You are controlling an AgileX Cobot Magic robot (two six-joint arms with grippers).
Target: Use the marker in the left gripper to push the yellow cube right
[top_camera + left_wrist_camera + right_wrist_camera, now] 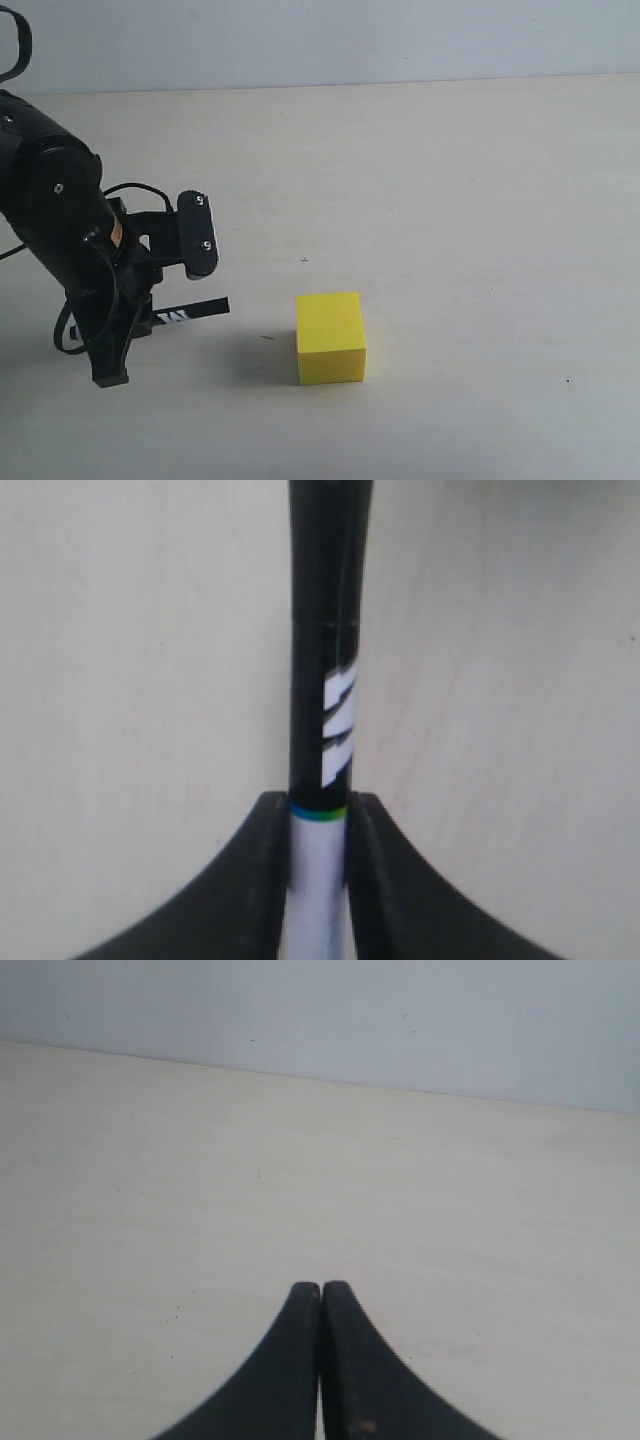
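The yellow cube point(331, 337) rests on the pale table, right of my left arm. My left gripper point(152, 318) is shut on the marker point(190, 311), which lies nearly level and points right toward the cube. A gap of bare table separates its black tip from the cube's left face. In the left wrist view the jaws of the left gripper point(320, 815) clamp the white barrel, and the marker point(325, 680) runs on past them with its black-and-white label showing; the cube is out of that view. My right gripper point(320, 1290) is shut on nothing above bare table.
The pale wooden table point(450, 200) stretches right of and behind the cube up to a grey wall point(350, 40). A small dark speck point(304, 260) marks the surface behind the cube. The right arm is outside the exterior view.
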